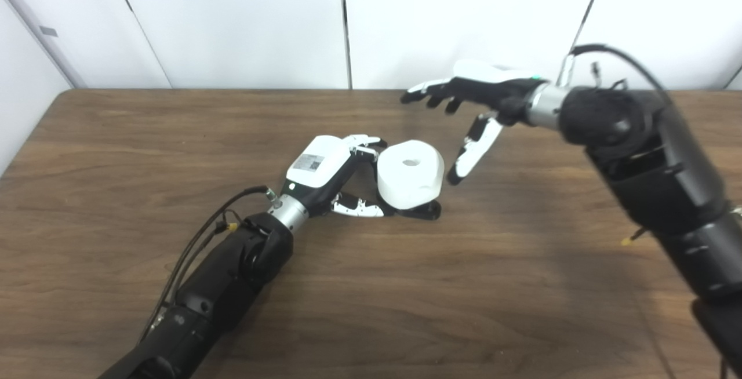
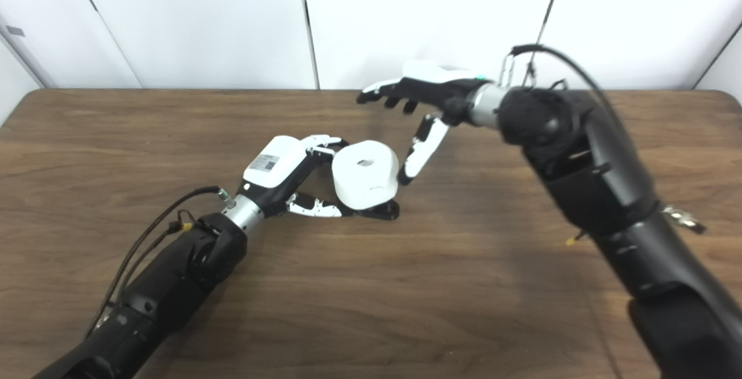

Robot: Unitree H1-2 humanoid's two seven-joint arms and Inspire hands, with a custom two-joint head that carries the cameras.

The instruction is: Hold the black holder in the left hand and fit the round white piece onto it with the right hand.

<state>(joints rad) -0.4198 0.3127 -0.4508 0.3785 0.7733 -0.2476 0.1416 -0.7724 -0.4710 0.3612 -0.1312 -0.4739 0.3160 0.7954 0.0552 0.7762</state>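
The round white piece already sits on the black holder, whose base shows beneath it, between the curled fingers and thumb of the left hand. The right hand hovers just beyond, fingers spread and empty, thumb hanging beside the piece. A careless brush from that thumb could tip the stack, and whether the piece is fully seated I cannot tell.

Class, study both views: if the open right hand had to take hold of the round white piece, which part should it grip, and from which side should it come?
Probably the curved side wall of the round white piece, taken from the right and above. The left hand already crowds its left side, and the black holder's base sits beneath it. The right hand hovers open on the free side, thumb beside the wall, apparently not touching.
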